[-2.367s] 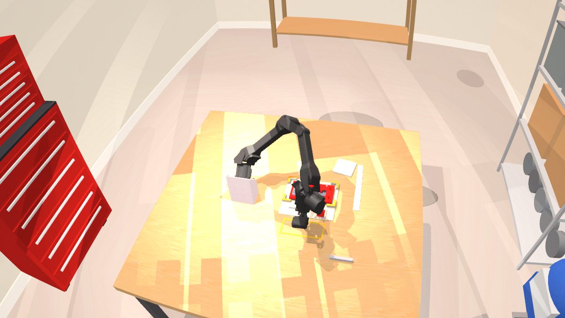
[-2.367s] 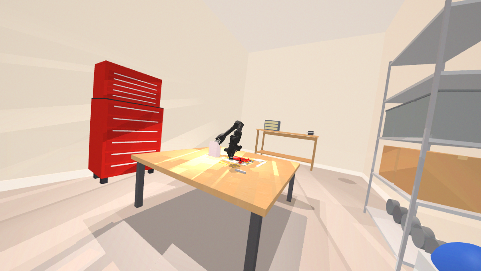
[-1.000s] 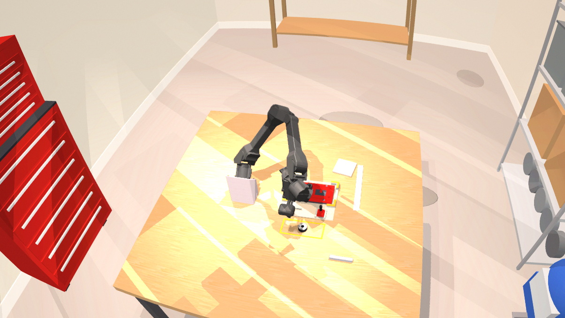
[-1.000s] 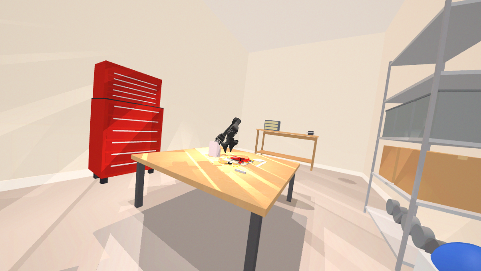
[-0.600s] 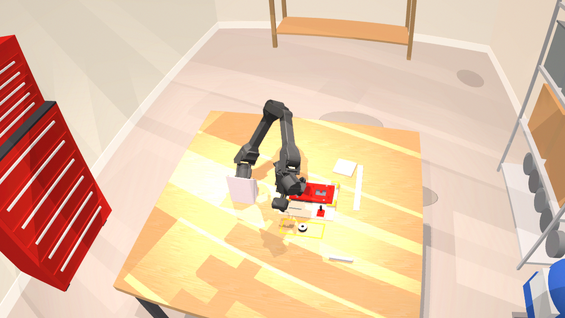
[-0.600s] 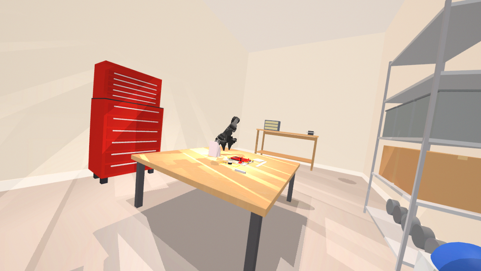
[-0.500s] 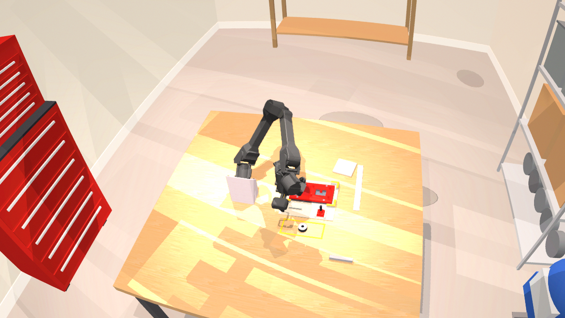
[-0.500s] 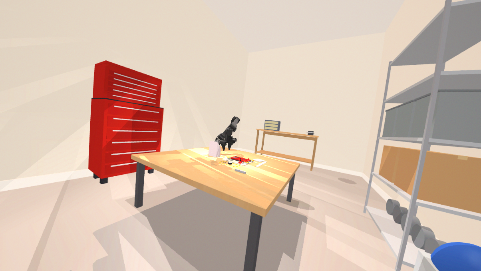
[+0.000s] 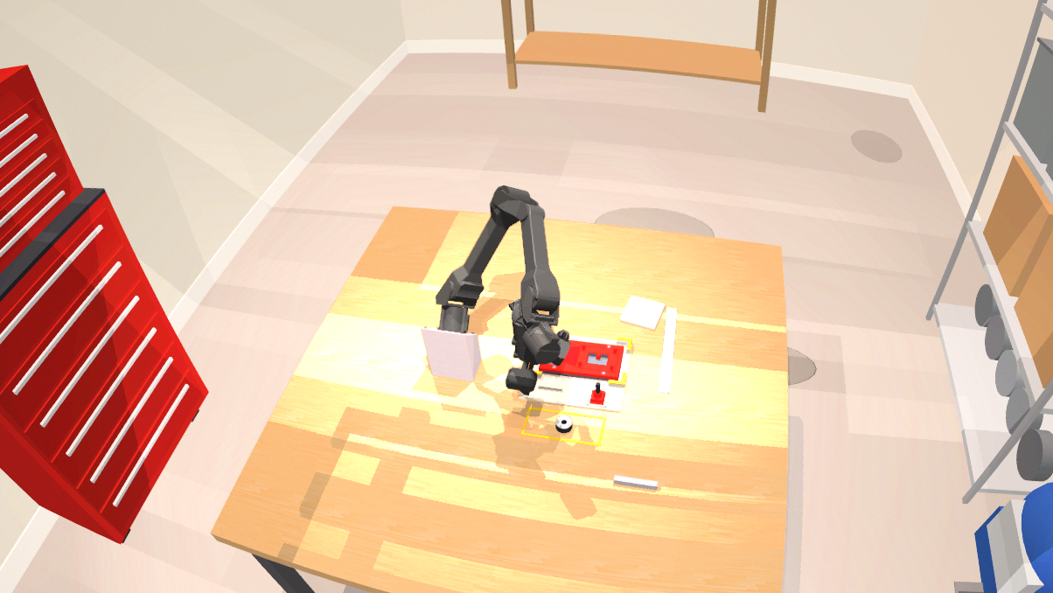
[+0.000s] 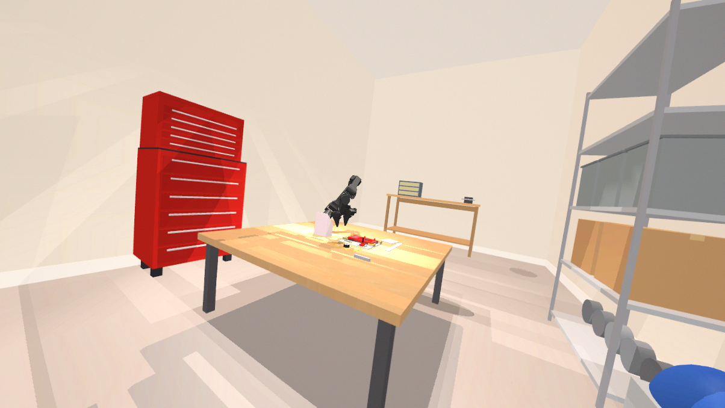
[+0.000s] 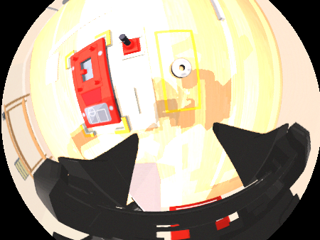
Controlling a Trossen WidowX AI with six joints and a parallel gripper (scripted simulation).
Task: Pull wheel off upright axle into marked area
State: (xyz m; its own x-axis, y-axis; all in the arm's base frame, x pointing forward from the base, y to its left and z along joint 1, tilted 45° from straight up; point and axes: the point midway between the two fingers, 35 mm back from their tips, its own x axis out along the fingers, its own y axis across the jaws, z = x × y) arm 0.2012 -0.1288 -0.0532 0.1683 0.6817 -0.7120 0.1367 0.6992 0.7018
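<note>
The wheel, white on top with a black side and a centre hole, lies flat on the table inside the yellow outline of the marked area. In the wrist view it is nearer the outline's right line. The black axle stands bare and upright on its red base, beside the marked area. My gripper is open and empty, raised above the table, away from the wheel and touching nothing.
A red panel lies between yellow corner brackets beside the axle's base. A pale pink block stands by the arm's base. A white square, a white strip and a grey bar lie on the table.
</note>
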